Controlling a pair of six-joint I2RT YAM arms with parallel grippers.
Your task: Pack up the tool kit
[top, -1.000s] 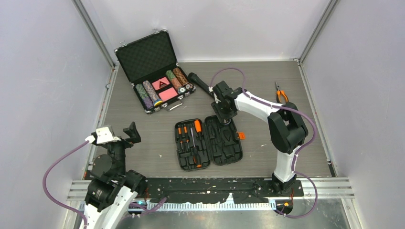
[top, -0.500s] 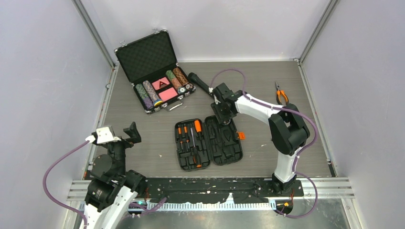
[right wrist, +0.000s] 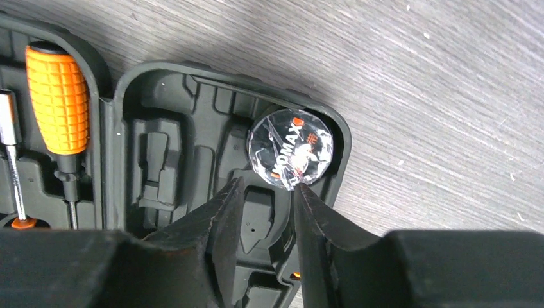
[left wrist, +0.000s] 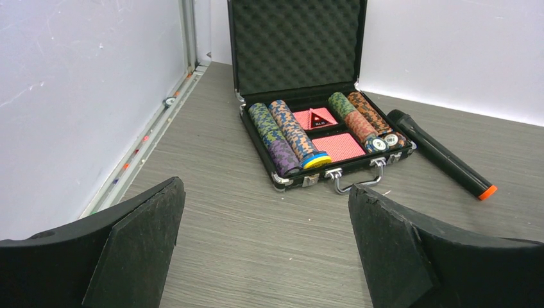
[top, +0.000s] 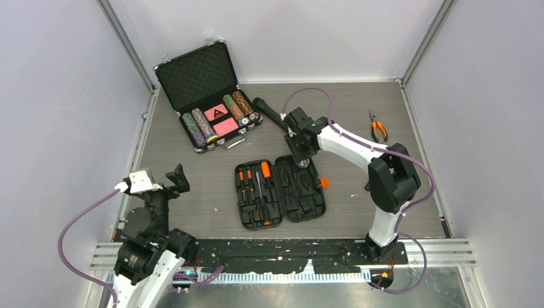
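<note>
The black tool kit case (top: 305,200) lies open in the middle of the table, with orange-handled screwdrivers (top: 256,183) in its left half. My right gripper (top: 300,158) hovers over the far edge of its right half. In the right wrist view its jaws (right wrist: 268,184) stand slightly apart with nothing between them. A round plastic-wrapped tool (right wrist: 290,157) lies in the case's corner slot, just past the fingertips. An orange screwdriver handle (right wrist: 58,102) sits in the other half. Orange-handled pliers (top: 377,126) lie loose at the far right. My left gripper (top: 176,179) is open and empty at the near left.
An open metal-edged poker chip case (top: 205,96) stands at the far left, also in the left wrist view (left wrist: 301,64). A black flashlight with an orange tip (top: 268,112) lies beside it and shows in the left wrist view (left wrist: 442,157). Walls enclose the table.
My right arm's elbow has shifted slightly to the right. Its gripper stays over the case's far edge. The left arm has not moved.
</note>
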